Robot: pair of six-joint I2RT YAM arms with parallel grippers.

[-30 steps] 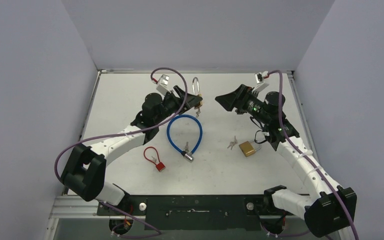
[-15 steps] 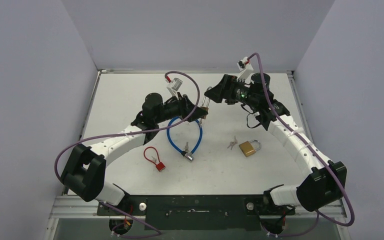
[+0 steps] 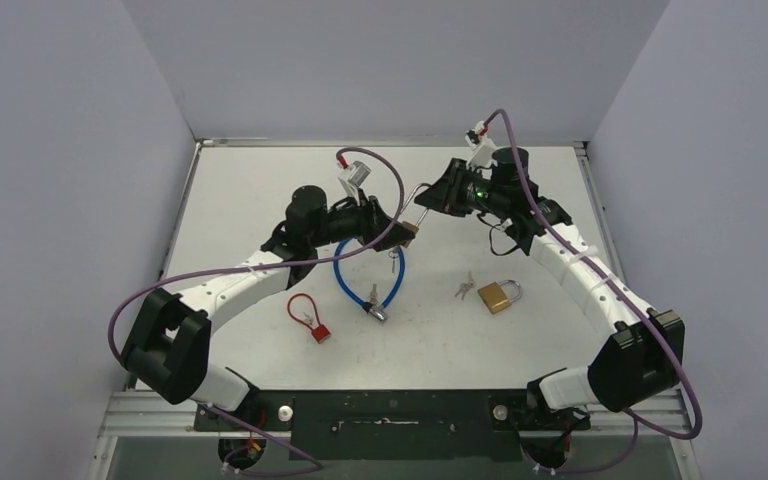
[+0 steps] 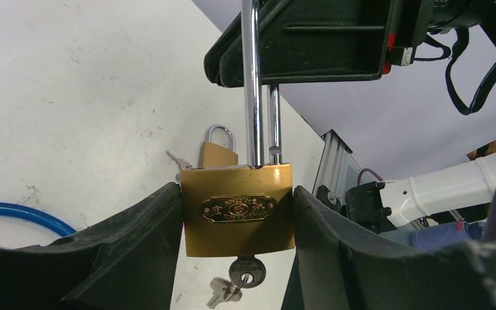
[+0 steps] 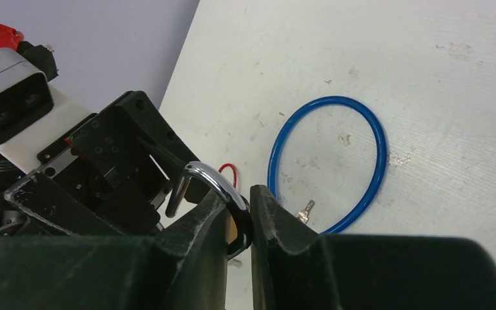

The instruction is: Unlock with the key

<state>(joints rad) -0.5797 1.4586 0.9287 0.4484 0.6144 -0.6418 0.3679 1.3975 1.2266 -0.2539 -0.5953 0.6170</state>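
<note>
A brass padlock (image 4: pixel 237 210) with a long chrome shackle (image 4: pixel 253 97) is held above the table. My left gripper (image 4: pixel 237 194) is shut on its body, one finger on each side. The key (image 4: pixel 245 271) sits in the keyhole underneath, and a spare key dangles from its ring. My right gripper (image 5: pixel 242 206) is shut on the shackle (image 5: pixel 210 177) near its bend. From above, the left gripper (image 3: pixel 395 225) and right gripper (image 3: pixel 430 200) meet at the padlock (image 3: pixel 409 228) at mid-table. Whether the shackle's short leg is seated I cannot tell.
A blue cable lock (image 3: pixel 370 268) lies just below the held padlock. A second brass padlock (image 3: pixel 498 295) with loose keys (image 3: pixel 465 288) lies to the right. A red cable lock (image 3: pixel 310 318) lies near the left arm. White walls close in the table.
My right arm has swung left to the padlock, and its jaws, open before, have shut on the shackle. The left gripper has tilted the padlock towards it.
</note>
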